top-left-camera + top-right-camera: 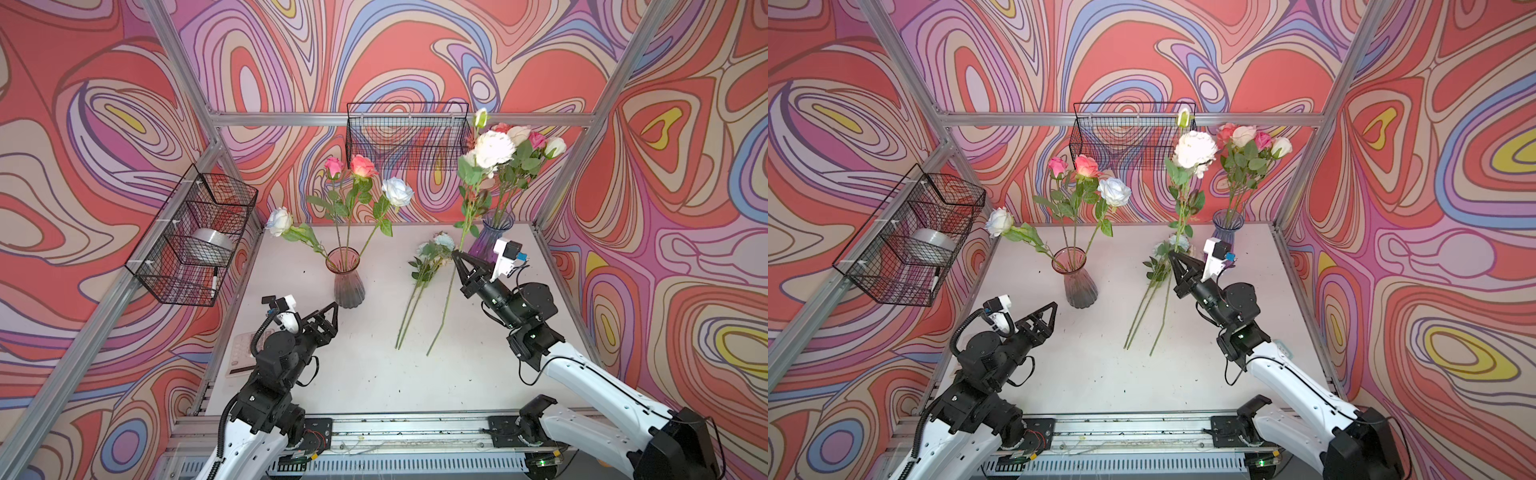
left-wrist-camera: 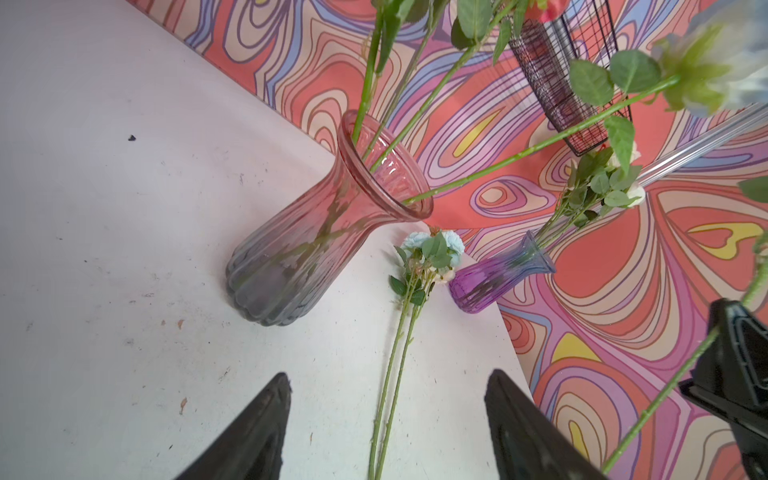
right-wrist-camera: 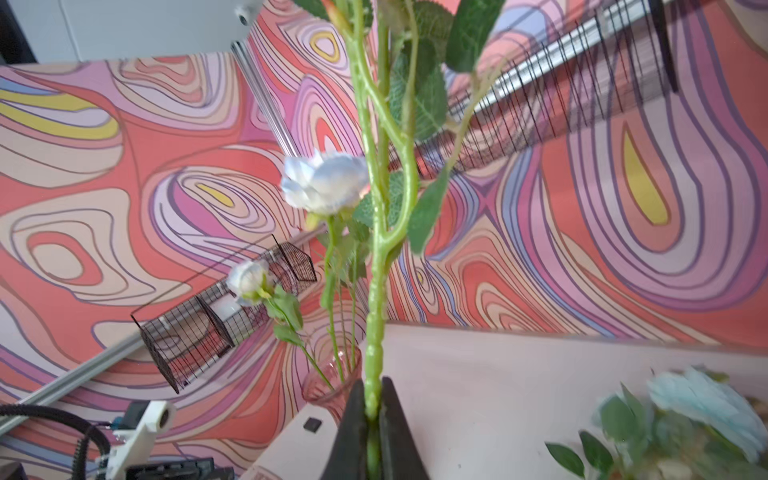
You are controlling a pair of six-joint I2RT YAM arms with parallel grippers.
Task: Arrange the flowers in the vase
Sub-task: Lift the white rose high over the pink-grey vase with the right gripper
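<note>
Near the front of the table (image 1: 374,374), the left jaws are held spread wide, empty. Further in, the right jaws are clenched on the green stem of a white peony-like flower (image 1: 494,147), which is raised nearly upright. Two pale blue flowers (image 1: 442,241) are laid flat just beside its stem. Four roses (image 1: 363,166) are stood in the pink vase (image 1: 345,278); more roses (image 1: 536,139) are gathered in the purple vase (image 1: 484,243) at the far edge.

No words, numbers, brands or signs can be read in any view. A flat pink pad (image 1: 242,353) at the near left edge of the table (image 1: 374,374) bears a grid of small marks, too small and blurred to read.
</note>
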